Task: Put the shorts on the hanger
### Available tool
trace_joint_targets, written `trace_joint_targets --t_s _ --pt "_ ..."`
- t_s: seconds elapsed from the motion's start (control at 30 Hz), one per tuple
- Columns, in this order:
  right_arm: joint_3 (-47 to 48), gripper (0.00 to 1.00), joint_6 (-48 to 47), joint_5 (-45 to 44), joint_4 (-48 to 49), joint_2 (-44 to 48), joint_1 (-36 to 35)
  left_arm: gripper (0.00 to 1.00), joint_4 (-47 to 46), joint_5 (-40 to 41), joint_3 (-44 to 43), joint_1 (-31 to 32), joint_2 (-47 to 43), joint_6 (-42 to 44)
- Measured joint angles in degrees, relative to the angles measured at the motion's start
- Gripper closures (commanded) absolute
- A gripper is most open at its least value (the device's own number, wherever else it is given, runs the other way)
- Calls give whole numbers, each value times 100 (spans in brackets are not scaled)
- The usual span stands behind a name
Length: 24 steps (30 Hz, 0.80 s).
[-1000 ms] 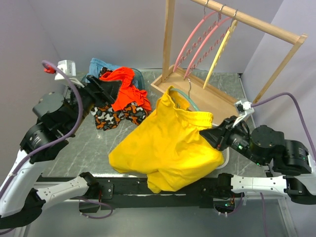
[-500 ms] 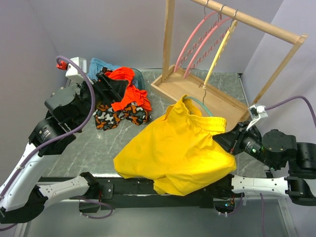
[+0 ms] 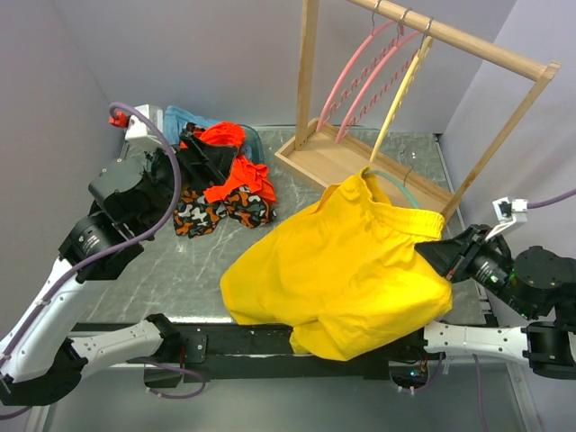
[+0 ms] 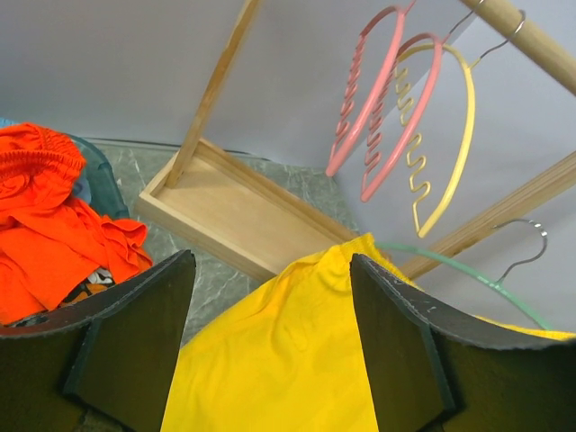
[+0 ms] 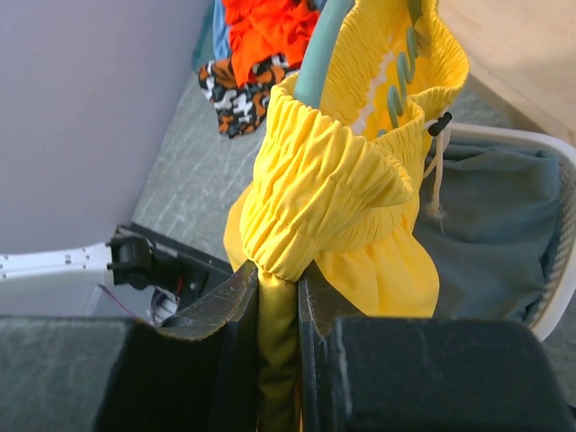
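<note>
Now R gripper [image 5: 277,297] pinches shorts [image 3: 342,270] waistband, legs trailing near-left; L gripper [image 4: 270,270] wide, empty.

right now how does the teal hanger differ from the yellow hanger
The teal hanger is off the wooden rail; the yellow hanger hangs from it. The teal hanger sits inside the shorts' waistband; the yellow hanger is bare. Both are arched, with a wavy inner bar and metal hook.
</note>
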<state>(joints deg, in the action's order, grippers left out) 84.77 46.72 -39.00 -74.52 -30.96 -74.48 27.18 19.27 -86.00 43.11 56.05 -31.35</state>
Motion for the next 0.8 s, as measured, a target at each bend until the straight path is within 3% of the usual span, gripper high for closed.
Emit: trace_joint_targets --t_s 0.17,0.43,0.8 --pt "-7 100 -20 -376 197 214 0 26 -7 -39 144 0 20 -79" --pt "-313 100 -446 -1394 1290 214 0 26 -46 -107 326 0 26 -136" --pt "-953 100 -2306 -3171 4343 -461 0 26 -146 -151 404 0 85 -234"
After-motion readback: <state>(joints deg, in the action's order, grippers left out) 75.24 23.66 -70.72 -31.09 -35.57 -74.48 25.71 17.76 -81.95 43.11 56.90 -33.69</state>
